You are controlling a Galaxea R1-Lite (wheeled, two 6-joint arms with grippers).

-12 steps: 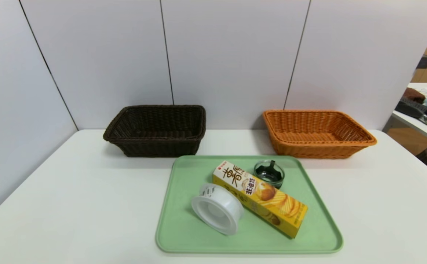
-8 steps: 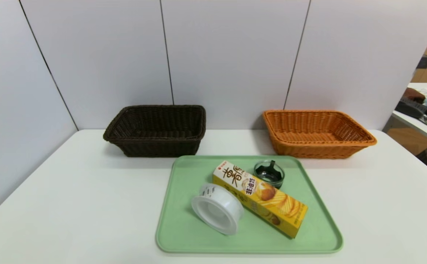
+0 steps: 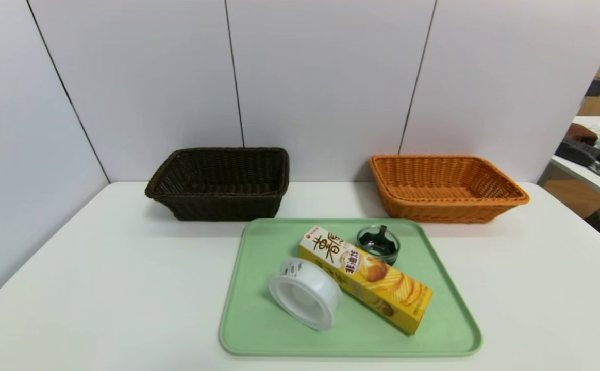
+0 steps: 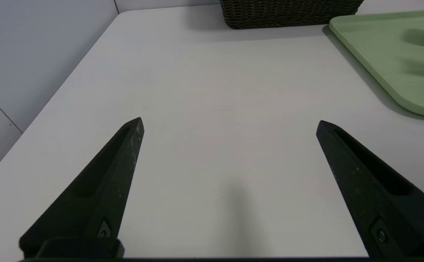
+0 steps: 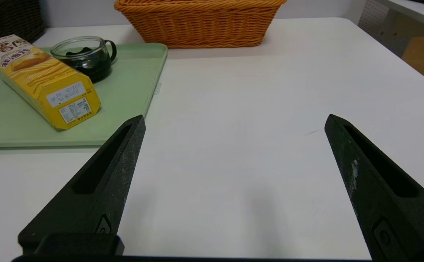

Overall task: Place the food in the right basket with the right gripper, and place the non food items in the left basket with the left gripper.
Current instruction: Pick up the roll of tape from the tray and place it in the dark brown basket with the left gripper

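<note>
Left tool [image 4: 230, 125] and right tool [image 5: 235, 122] spread wide, empty, above worktop [image 3: 125, 288]. Snack box [image 3: 367, 278] lies on green tray [image 3: 351, 351], between tape roll [image 3: 307, 293] and glass dish [image 3: 378, 244]. Sorting seemingly unstarted — next, right tool needs reach across box's narrow width.

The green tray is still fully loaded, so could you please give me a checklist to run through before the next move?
1. Snack box on the tray: ok.
2. Tape roll clear of the snack box: cannot tell.
3. Glass dish placed in the dark basket: not ok, on the tray.
4. Left claw open, nothing held: ok.
5. Right claw open, nothing held: ok.
</note>
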